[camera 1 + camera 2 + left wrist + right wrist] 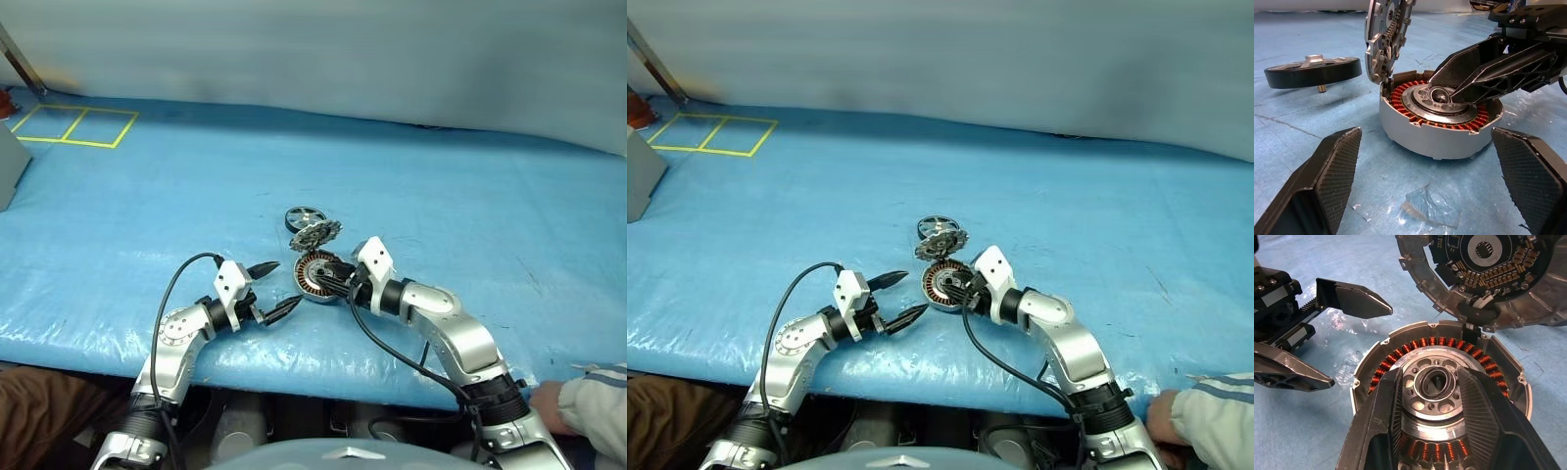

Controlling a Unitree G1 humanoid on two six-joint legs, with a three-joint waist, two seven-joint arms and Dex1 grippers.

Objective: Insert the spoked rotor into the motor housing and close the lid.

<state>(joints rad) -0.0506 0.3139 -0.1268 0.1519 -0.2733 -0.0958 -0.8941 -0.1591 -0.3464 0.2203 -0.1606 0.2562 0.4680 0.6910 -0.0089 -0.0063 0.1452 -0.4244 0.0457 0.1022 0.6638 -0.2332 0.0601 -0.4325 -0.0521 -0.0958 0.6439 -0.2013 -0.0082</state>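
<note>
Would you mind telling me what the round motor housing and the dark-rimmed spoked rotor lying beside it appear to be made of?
The round silvery motor housing looks like cast or machined metal, perhaps aluminium: its wall is matte pale grey. The ring of windings inside it looks like glossy, coppery-orange copper wire. The dark-rimmed spoked rotor seems to have a smooth black rim, metal or hard plastic, and bright metal spokes and hub.

table cover (411, 176): blue crinkled sheet across the whole work surface
yellow tape (76, 125): two outlined squares side by side, upper left of the frame
grey box (10, 166): left edge, just below the tape
person's hand (547, 406): lower right corner, grey sleeve (600, 401) beside it
</note>
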